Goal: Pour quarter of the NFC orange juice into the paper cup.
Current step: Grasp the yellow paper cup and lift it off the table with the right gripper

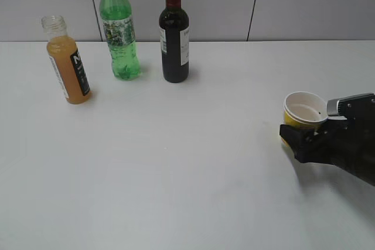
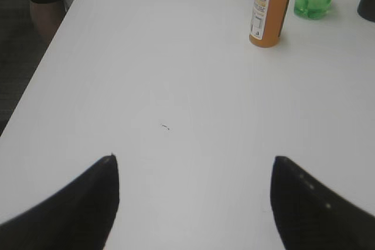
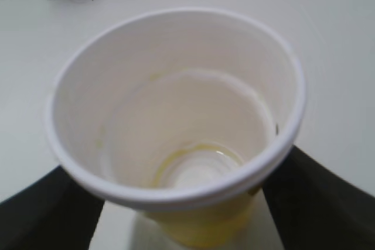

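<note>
Far left at ten o'clock on the surface (image 1: 187,191), the juice (image 1: 68,64) stands upright, long axis vertical, capless neck pointing up. Beside it the green bottle (image 1: 119,27), then the wine bottle (image 1: 174,30). The left claw (image 2: 193,203) hovers high, fingers spread apart, gripping nothing. At three o'clock, the right claw (image 1: 304,136) is starting to close on the cup (image 1: 303,111), mouth up.
</note>
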Motion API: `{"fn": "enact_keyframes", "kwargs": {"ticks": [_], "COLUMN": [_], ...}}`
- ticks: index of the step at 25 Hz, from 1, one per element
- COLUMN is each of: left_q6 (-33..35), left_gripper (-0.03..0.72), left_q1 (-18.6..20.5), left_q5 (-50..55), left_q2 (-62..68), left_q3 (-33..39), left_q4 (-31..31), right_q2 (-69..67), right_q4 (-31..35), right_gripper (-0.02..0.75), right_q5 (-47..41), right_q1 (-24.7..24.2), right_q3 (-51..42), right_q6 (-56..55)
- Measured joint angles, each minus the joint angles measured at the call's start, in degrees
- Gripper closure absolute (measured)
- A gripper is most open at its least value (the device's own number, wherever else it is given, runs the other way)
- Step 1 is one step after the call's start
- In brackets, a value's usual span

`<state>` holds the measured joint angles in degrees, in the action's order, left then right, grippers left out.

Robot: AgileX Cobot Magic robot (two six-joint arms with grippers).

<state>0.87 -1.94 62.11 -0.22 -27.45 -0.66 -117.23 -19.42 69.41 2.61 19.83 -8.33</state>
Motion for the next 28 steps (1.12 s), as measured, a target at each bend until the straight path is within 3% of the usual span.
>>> {"fn": "enact_keyframes", "kwargs": {"ticks": [13,22,28], "left_q6": [0.0,0.05,0.05], "left_gripper": [0.1,0.1,0.1], "left_q1": [0.0,0.0,0.0], "left_q5": [0.0,0.0,0.0], "left_q2": [0.0,0.0,0.0], "left_q3": [0.0,0.0,0.0], "left_q4": [-0.05,-0.24,-0.24], "right_q2": [-3.5,-4.74,-4.8], "right_q4": [-0.95,-1.8,-1.84], "right_gripper": [0.112,0.161,0.279], "right_q5": [0.0,0.64,0.76], "right_q1": [0.0,0.0,0.0], "right_q3": [0.53,0.85,0.85], "right_q6": [2.18,2.45,2.47]}}
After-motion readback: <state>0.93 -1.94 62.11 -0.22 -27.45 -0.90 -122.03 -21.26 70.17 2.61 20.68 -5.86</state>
